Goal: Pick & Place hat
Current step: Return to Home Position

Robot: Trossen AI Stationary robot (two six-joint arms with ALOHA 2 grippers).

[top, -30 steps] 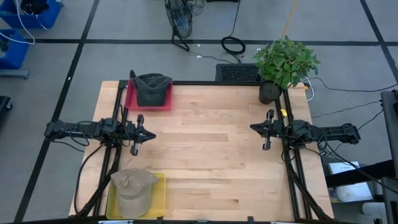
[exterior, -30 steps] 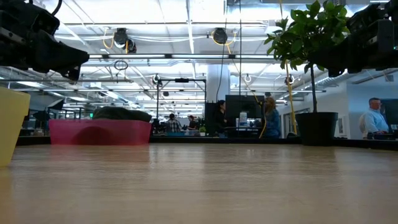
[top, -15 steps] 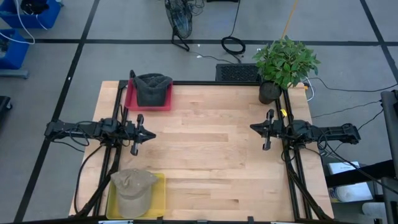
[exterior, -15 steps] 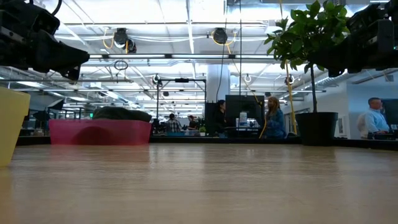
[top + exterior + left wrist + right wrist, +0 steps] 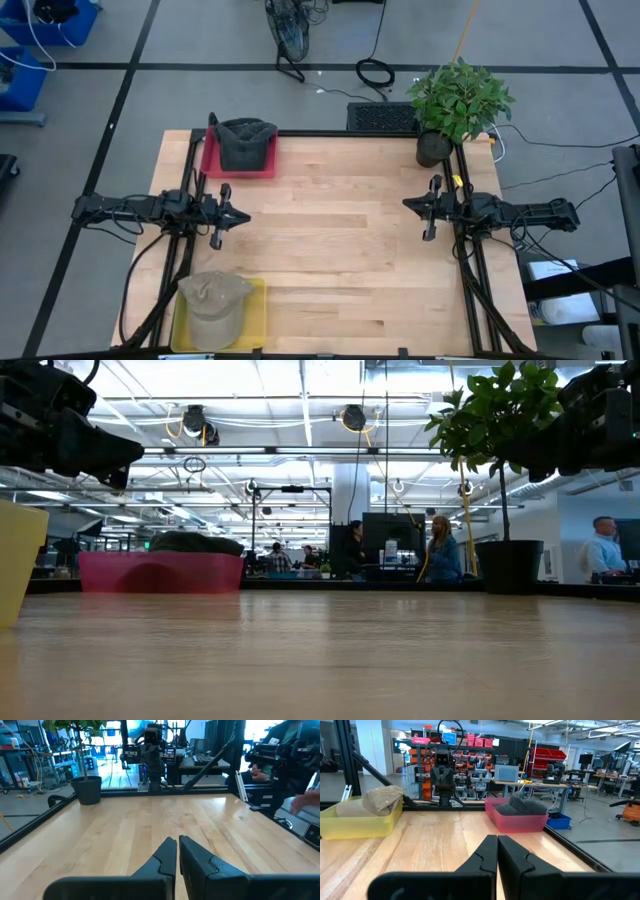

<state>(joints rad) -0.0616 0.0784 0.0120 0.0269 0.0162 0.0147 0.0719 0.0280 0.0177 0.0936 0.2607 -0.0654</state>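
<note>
A tan hat point(image 5: 214, 298) lies in a yellow tray point(image 5: 253, 318) at the table's near left corner; the right wrist view shows it as the tan hat point(image 5: 377, 799). A dark grey hat point(image 5: 245, 142) sits in a red tray point(image 5: 211, 160) at the far left, also visible as the dark hat point(image 5: 521, 804). My left gripper point(image 5: 236, 213) hovers shut at the left side, between the trays. My right gripper point(image 5: 409, 205) hovers shut at the right side, far from both hats.
A potted plant point(image 5: 456, 100) stands at the table's far right corner. Black frame rails point(image 5: 190, 180) run along the table's edges. The wooden tabletop point(image 5: 330, 240) between the arms is bare. People show in the room beyond the table in the low view.
</note>
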